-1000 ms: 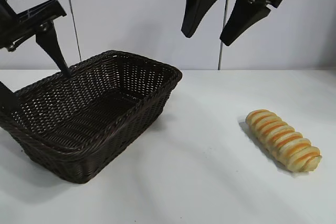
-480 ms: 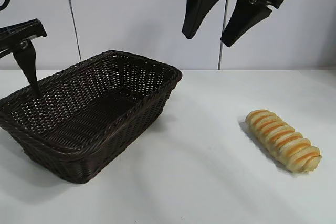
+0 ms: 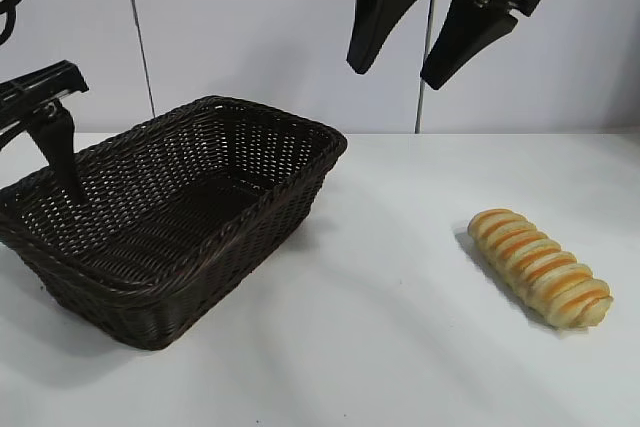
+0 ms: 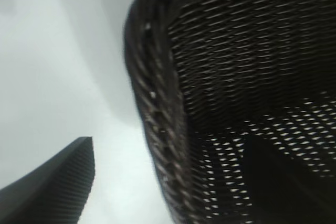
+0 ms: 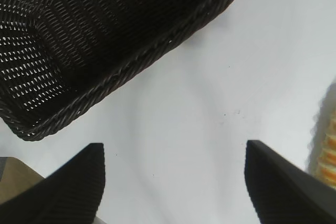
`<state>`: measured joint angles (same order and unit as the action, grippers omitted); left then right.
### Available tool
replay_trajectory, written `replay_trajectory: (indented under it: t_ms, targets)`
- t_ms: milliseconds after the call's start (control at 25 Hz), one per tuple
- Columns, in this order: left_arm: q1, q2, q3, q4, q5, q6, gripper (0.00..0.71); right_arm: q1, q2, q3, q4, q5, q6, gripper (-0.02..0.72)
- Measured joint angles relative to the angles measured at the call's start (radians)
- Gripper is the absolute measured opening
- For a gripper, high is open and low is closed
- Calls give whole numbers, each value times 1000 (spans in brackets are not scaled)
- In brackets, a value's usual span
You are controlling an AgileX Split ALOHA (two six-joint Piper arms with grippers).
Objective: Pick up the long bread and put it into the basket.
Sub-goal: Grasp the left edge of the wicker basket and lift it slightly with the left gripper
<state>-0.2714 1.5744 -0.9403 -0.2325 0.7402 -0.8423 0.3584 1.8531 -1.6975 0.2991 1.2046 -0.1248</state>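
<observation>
The bread (image 3: 540, 267) lies flat on the white tabletop (image 3: 400, 347) toward its right edge, nearer the front than the basket's far rim, its long axis running diagonally from back-left to front-right. Orange-brown stripes cross its ridged top. Nothing touches it. In the right wrist view only a sliver of it (image 5: 328, 153) shows at the frame's border.

The basket (image 3: 290, 202) sits on the left half of the tabletop, well apart from the bread, turned at an angle so one corner points toward the back. It holds nothing that can be seen; its woven floor and sloping walls are bare. The right wrist view shows one corner and the braided rim (image 5: 157, 53) with open tabletop beside it.

The left gripper (image 3: 35, 157) is at the basket's left end, pointing steeply down. One dark finger (image 3: 60, 152) reaches inside the rim there, near the inner wall; the left wrist view shows the rim (image 4: 152, 103) running between that side and the other finger (image 4: 58, 187), which is outside over the tabletop. The jaws stand wide and grip nothing.

The right gripper (image 3: 412, 42) hangs high above the back of the tabletop, between basket and bread, its two fingers (image 3: 372, 17) spread wide apart and empty.
</observation>
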Motion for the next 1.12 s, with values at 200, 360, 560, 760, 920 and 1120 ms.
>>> replay_trajectory:
  t_ms: [200,360,560,760,920,1120]
  targets:
    - [0,0,65,-27,-88,-5,562,0,0,0,0,0,0,537]
    - [0,0,87,-35,-166,-8,562,0,0,0,0,-2,0,537]
    - [0,1,87,-36,-198,-8,562,0,0,0,0,-9,0,537]
    - [0,54,87,-37,-198,-8,562,0,0,0,0,-16,0,537]
    - [0,109,87,-40,-229,-4,562,0,0,0,0,-16,0,537]
    - [0,134,87,-40,-244,-2,560,0,0,0,0,-18,0,537]
